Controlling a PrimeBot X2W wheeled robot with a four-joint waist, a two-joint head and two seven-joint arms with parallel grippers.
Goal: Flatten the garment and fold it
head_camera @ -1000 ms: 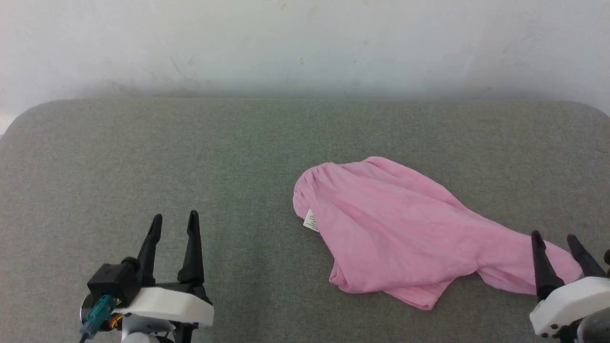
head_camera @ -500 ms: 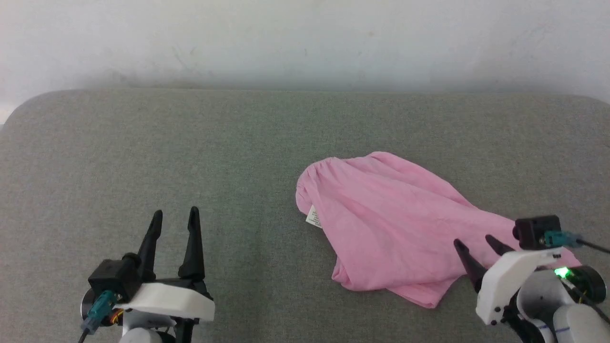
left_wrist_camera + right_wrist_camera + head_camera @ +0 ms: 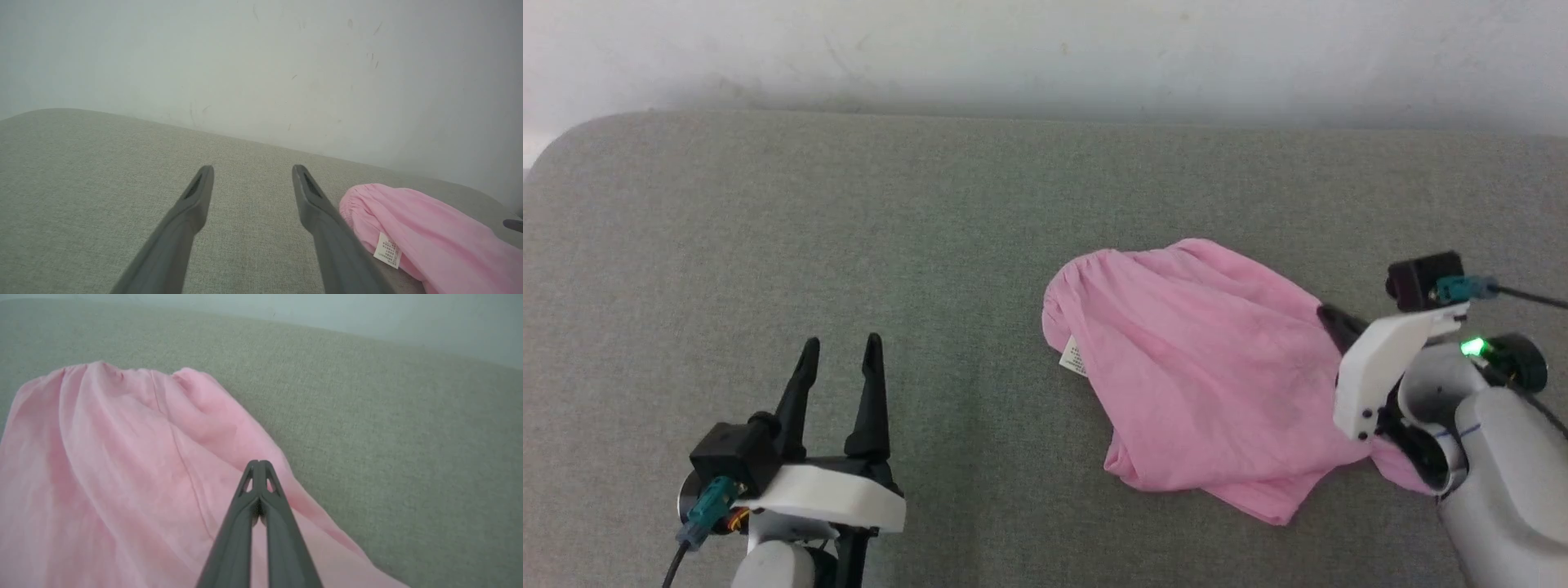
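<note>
The light pink garment (image 3: 1201,376) lies crumpled on the grey padded surface, right of centre, with its gathered waistband at the left and a small white label (image 3: 1072,357) beside it. My right gripper (image 3: 1327,313) is shut, its tips well above the garment's far right edge. In the right wrist view the closed tips (image 3: 258,462) meet over the pink fabric (image 3: 122,457), and no cloth shows between them. My left gripper (image 3: 842,341) stands open at the lower left, well clear of the garment. The left wrist view shows its gripper (image 3: 252,169) spread, with the waistband (image 3: 429,228) and label (image 3: 388,250) to its right.
The grey fabric surface (image 3: 768,229) spreads wide to the left and behind the garment, with rounded far corners. A pale scuffed wall (image 3: 1045,49) runs along its far edge. My right forearm (image 3: 1486,457) covers the garment's lower right end.
My right arm has swung down and inward over the garment's right edge, and its fingers have shut. The head camera has tilted, shifting the whole picture. The left gripper stays open.
</note>
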